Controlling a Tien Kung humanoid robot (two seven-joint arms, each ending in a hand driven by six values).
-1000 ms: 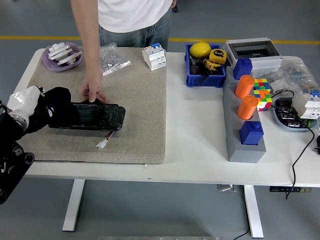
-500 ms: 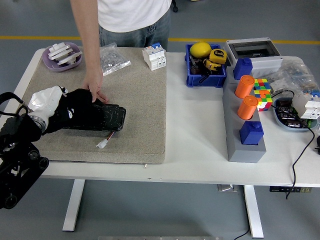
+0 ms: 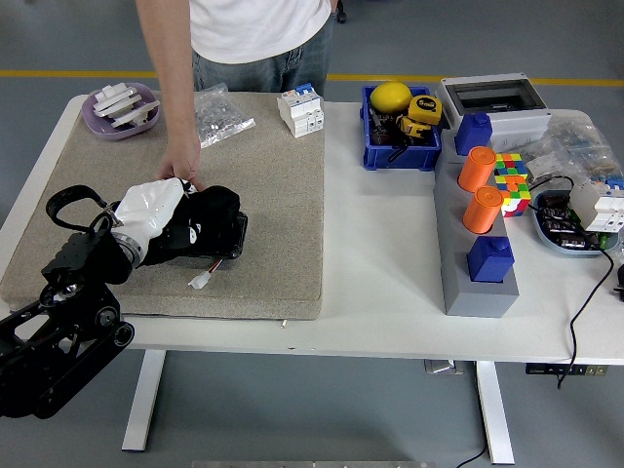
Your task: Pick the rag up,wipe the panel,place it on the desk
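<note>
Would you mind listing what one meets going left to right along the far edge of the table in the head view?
Purple dish → clear plastic bag → white circuit breaker → blue bin → grey enclosure box.

Purple dish far left on beige mat, blue bin with yellow tape measure, two orange cylinders, colourful cube.

On the table — two orange cylinders, two blue blocks, one blue bin, one puzzle cube, one purple dish, two plastic bags — plus one tan mat.
</note>
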